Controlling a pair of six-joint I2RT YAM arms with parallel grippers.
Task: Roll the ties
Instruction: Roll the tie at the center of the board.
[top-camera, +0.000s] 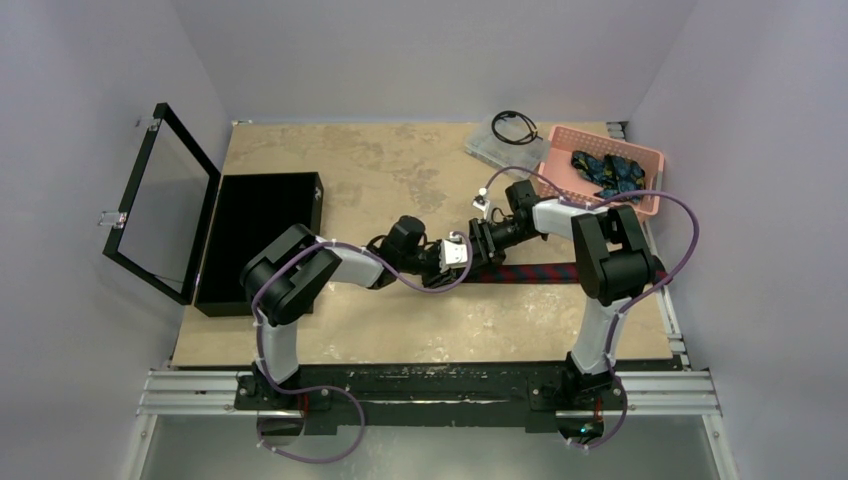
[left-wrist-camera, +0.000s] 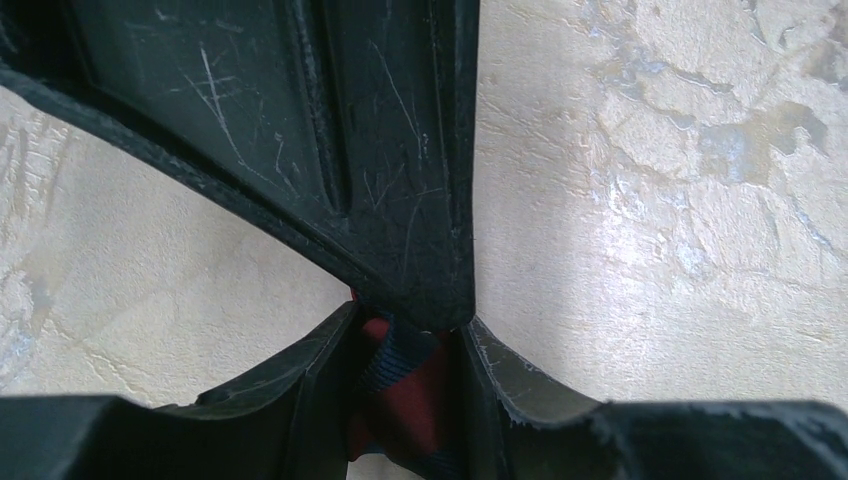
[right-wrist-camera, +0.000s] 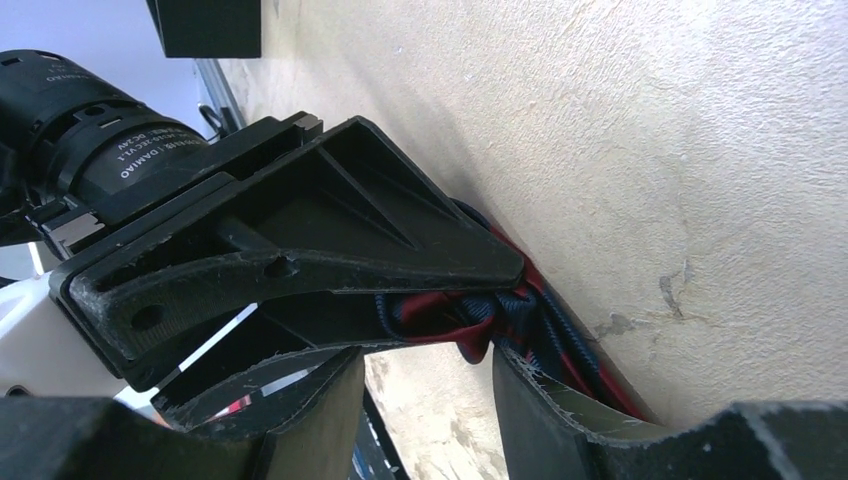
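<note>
A maroon tie with navy stripes (top-camera: 535, 272) lies flat across the table's middle right, and its left end is bunched into a small roll (right-wrist-camera: 470, 322). My left gripper (top-camera: 456, 256) (left-wrist-camera: 405, 335) is part open around that rolled end, with red and navy cloth (left-wrist-camera: 410, 390) between its fingers. My right gripper (top-camera: 482, 240) (right-wrist-camera: 430, 365) faces it from the right and stands open. Red and navy cloth shows between its fingers, and its right finger (right-wrist-camera: 560, 410) rests against the tie's edge. More ties (top-camera: 605, 172), dark blue with teal, lie in the pink basket (top-camera: 560, 138).
An open black case (top-camera: 255, 240) with its glass lid (top-camera: 165, 205) raised stands at the left. A clear plastic box (top-camera: 490, 150) carrying a coiled black cable (top-camera: 513, 124) sits at the back, beside the basket. Purple cables loop around both arms.
</note>
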